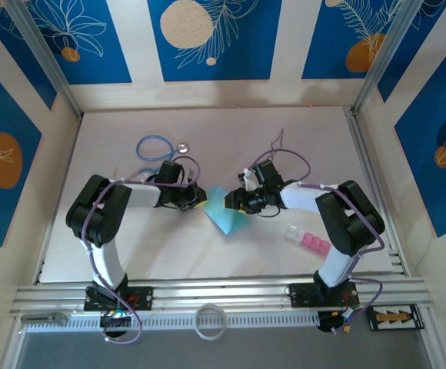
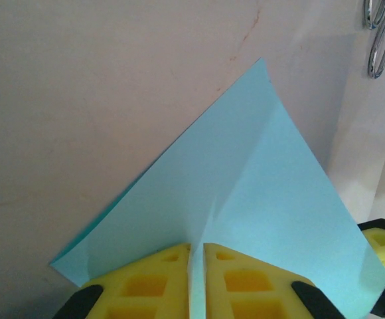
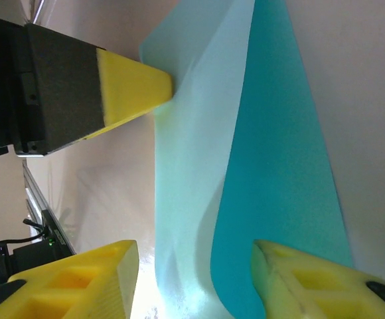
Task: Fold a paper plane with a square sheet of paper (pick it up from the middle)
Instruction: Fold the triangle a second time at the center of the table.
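In the top view the turquoise paper sheet [image 1: 226, 211] sits just below the centre of the frame, between the two end effectors over the pale bench [image 1: 284, 138]. It is partly folded, with one corner pointing toward the bottom of the frame.

The left end effector [image 1: 198, 198] reaches in from the left and is clenched on the sheet's edge. In the left wrist view its yellow fingers [image 2: 154, 284] press together at the bottom centre with a ridge of the paper [image 2: 252, 193] pinched between them. From there the sheet fans up to a point in the upper middle of the frame, with a soft crease running up from the grip.

The right end effector [image 1: 235, 202] meets the sheet from the right. In the right wrist view its yellow fingers [image 3: 86, 282] stand apart at the bottom corners of the frame, released. The paper [image 3: 279, 166] hangs in the gap between them, showing a pale face and a deeper turquoise face.

A blue-tubed stethoscope [image 1: 155, 147] lies in the upper left of the bench. Pink and clear blocks [image 1: 307, 239] lie at the lower right, well apart from the sheet.
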Controlling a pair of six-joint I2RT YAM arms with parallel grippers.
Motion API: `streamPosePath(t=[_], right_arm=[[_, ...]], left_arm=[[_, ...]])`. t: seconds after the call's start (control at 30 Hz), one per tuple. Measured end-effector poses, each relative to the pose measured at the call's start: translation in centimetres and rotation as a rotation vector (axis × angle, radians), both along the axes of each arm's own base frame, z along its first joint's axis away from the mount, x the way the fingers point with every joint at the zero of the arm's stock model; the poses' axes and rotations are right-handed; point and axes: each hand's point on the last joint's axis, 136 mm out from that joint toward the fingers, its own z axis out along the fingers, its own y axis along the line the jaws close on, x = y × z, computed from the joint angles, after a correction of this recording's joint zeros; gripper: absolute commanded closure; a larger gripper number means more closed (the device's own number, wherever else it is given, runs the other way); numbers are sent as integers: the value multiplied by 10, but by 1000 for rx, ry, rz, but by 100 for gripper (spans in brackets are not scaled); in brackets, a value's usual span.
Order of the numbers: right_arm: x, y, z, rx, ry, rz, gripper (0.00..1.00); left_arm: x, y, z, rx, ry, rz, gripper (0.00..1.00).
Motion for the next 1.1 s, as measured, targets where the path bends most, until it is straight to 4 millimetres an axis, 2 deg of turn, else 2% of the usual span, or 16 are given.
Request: streamPosePath(t=[0.27,0.53,0.73,0.93,1.1], right_arm=[[10,4,6,38,-27,63,52],[11,6,8,49,-31,111,58],[-3,1,10,62,20,147,61],[-21,1,23,90,42,195,61],[-28,1,22,86,53,205,61]], left_arm=[[1,-1,1,-1,-2,0,87],[1,0,1,2,-3,-5,87],[1,-1,1,1,-5,-5,87],[3,-1,3,-1,-9,-5,87],[3,-2,3,-1,-9,-5,87]])
